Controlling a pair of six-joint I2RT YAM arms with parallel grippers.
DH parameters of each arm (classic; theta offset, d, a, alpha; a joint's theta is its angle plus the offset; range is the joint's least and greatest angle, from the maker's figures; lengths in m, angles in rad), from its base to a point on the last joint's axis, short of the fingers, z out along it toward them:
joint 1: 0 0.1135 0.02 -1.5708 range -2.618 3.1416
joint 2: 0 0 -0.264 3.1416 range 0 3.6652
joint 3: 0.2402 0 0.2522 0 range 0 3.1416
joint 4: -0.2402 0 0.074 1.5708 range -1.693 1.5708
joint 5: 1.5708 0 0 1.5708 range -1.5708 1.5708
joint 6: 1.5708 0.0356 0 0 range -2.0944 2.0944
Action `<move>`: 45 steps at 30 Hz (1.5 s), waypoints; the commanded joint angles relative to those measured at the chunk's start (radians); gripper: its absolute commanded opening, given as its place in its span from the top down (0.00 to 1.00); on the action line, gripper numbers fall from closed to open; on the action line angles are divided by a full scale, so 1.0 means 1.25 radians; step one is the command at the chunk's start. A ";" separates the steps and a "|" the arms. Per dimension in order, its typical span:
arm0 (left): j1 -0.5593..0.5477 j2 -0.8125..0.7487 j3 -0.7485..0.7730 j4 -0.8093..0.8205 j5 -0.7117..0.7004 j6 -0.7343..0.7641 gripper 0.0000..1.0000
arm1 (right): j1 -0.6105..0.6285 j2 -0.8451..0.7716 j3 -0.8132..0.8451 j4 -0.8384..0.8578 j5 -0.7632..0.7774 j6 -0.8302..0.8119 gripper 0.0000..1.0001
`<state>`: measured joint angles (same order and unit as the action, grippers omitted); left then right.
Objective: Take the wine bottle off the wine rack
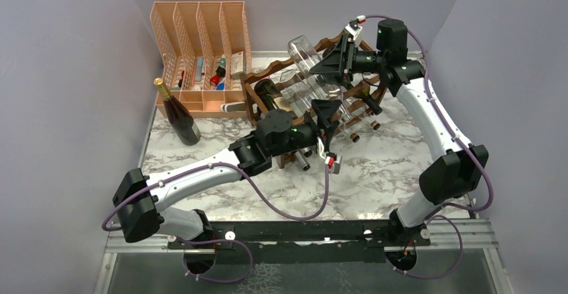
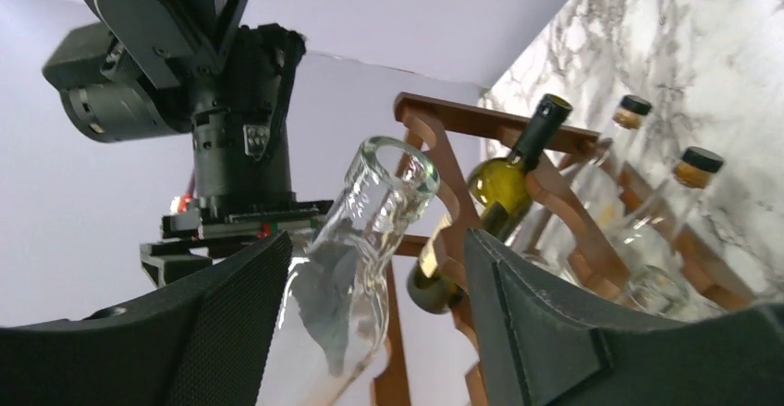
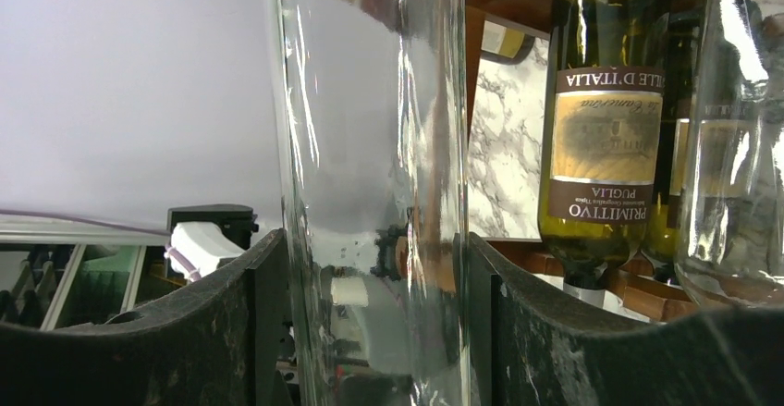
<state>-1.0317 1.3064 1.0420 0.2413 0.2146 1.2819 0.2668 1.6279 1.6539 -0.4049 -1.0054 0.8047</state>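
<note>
A clear empty wine bottle (image 1: 309, 58) is tilted above the dark brown wine rack (image 1: 250, 100), base up at the back. My right gripper (image 1: 333, 63) is shut on its body, and the glass (image 3: 370, 147) fills the gap between my fingers (image 3: 370, 323). My left gripper (image 1: 327, 121) is open around the bottle's neck (image 2: 356, 258). The neck lies against the left finger, with a wide gap to the right finger. The left gripper (image 2: 379, 313) points sideways toward the rack (image 2: 444, 147).
The rack holds a dark bottle (image 1: 271, 93), a green labelled bottle (image 3: 601, 119) and other clear bottles (image 3: 740, 147). A dark wine bottle (image 1: 177, 113) stands on the marble table at the left. A peach mesh organizer (image 1: 201, 39) stands at the back left.
</note>
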 commanded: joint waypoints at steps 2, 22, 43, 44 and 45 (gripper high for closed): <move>-0.023 0.042 0.028 0.145 -0.047 0.128 0.31 | -0.004 -0.048 -0.005 0.031 -0.037 0.011 0.65; -0.041 0.142 0.079 0.202 -0.112 0.276 0.52 | -0.004 -0.084 -0.051 0.054 -0.049 0.021 0.64; -0.078 0.055 0.025 0.357 -0.200 0.301 1.00 | -0.097 -0.104 -0.004 0.017 -0.051 -0.009 0.00; -0.079 0.052 0.022 0.365 -0.203 0.300 1.00 | -0.106 -0.104 0.000 0.013 -0.049 -0.014 0.00; -0.079 0.047 0.021 0.371 -0.205 0.298 1.00 | -0.116 -0.105 0.005 0.005 -0.047 -0.019 0.00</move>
<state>-1.1213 1.4296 1.0729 0.5613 -0.0086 1.6325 0.1543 1.5242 1.6154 -0.4038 -1.0340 0.8043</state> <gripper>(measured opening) 0.410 0.995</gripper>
